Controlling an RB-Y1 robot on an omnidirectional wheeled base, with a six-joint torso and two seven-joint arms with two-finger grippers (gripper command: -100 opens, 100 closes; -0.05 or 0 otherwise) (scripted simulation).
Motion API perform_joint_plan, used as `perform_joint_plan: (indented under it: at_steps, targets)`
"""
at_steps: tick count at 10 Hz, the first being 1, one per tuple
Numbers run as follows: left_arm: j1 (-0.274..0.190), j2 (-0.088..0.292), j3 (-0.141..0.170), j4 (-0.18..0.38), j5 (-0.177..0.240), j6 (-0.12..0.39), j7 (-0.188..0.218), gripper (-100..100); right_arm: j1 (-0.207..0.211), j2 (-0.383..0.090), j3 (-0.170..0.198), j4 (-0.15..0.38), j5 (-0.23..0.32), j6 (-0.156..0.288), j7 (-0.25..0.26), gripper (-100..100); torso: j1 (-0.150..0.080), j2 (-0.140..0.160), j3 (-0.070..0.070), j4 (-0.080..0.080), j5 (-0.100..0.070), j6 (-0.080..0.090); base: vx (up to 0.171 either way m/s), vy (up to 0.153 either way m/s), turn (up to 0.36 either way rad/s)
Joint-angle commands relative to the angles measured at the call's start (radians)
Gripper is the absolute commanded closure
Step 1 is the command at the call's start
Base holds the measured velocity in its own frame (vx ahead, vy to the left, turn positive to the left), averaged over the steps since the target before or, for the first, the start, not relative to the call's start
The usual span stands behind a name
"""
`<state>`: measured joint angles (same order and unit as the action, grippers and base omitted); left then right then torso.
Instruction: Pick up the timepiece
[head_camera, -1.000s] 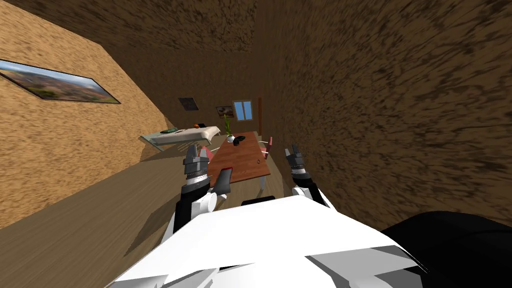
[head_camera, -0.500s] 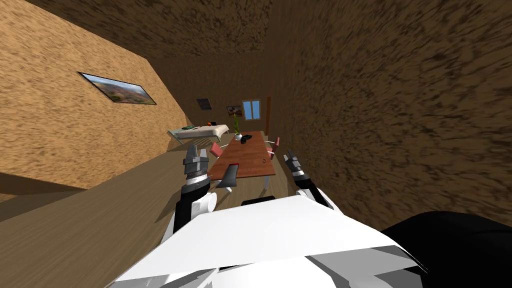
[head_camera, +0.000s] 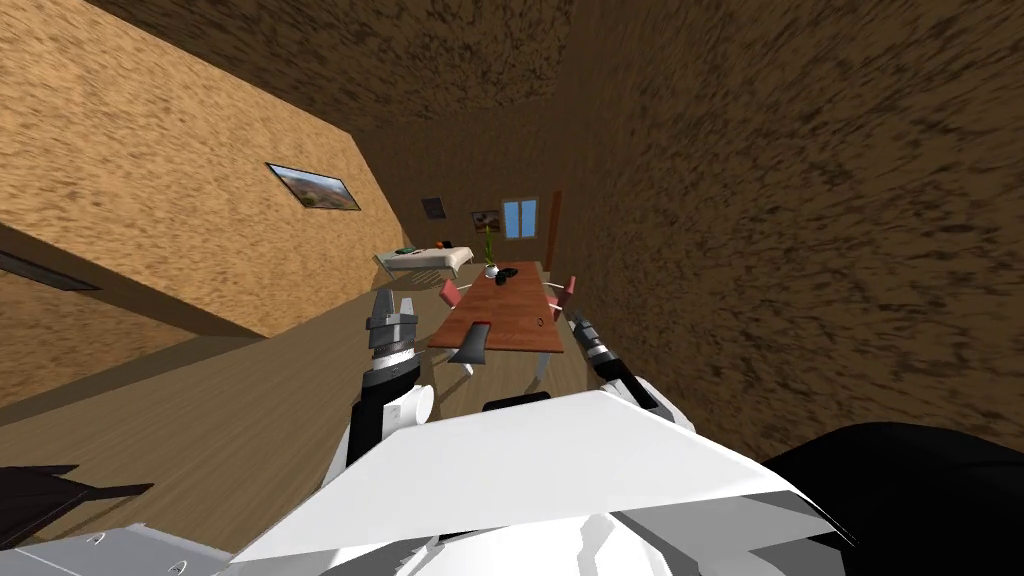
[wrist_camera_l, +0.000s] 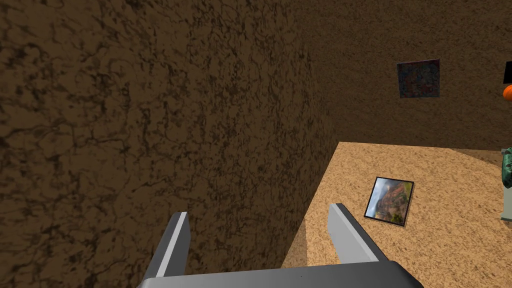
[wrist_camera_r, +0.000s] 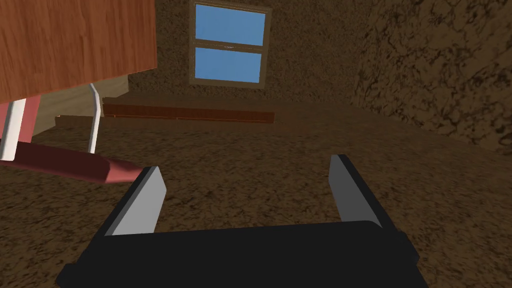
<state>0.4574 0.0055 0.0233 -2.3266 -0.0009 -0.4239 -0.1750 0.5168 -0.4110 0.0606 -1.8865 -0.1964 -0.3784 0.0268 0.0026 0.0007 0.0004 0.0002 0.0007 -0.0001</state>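
Head view, rolled and looking down the room: the small dark ring-shaped timepiece (head_camera: 537, 321) lies flat on the long reddish-brown wooden table (head_camera: 505, 312) at my 12 o'clock, close to its right long edge and towards its near end, too small to make out a face. At the timepiece's 8 o'clock a dark grey chair (head_camera: 472, 342) stands at the table's near end. At its 1 o'clock a red chair (head_camera: 568, 288) stands by the right edge, and a second red chair (head_camera: 451, 293) is at its 10 o'clock by the left edge. At the far end, around 11 o'clock, sit a low black object (head_camera: 507, 274) and a white pot with a green plant (head_camera: 491, 268). The left gripper (head_camera: 394, 301) is at my 11 o'clock, short of the table, its two light grey fingers (wrist_camera_l: 172, 245) spread wide with nothing between them. The right gripper (head_camera: 578, 321) hangs at my 1 o'clock off the table's near right corner, its fingers (wrist_camera_r: 142, 200) likewise parted and empty, a red chair seat (wrist_camera_r: 65, 164) and the table's corner beyond them
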Motion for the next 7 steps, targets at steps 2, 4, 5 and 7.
perform_joint_plan:
  at_steps: [2,4,5,7]
  targets:
    - [0.0,0.0,0.0,0.0,0.0,0.0,0.0,0,-0.01,-0.046,0.007,0.064,-0.002,0.041,-0.009,-100,-0.001,0.0,0.0,0.0,0.0,0.001,-0.001,0.033,0.151]
    - [0.0,0.0,0.0,0.0,0.0,0.0,0.0,0,-0.013,-0.076,0.012,0.108,-0.003,0.067,-0.013,-100,-0.001,-0.001,-0.001,0.0,0.0,0.0,0.002,0.039,0.242]
    - [0.0,0.0,0.0,0.0,0.0,0.0,0.0,0,-0.016,-0.105,0.017,0.146,-0.002,0.095,-0.016,-100,-0.001,-0.001,0.0,0.0,0.0,0.001,-0.002,0.044,0.197]
    - [0.0,0.0,0.0,0.0,0.0,0.0,0.0,0,-0.023,-0.164,0.03,0.213,0.002,0.149,-0.017,-100,0.0,-0.001,-0.001,0.0,0.0,0.0,0.01,0.06,0.375]
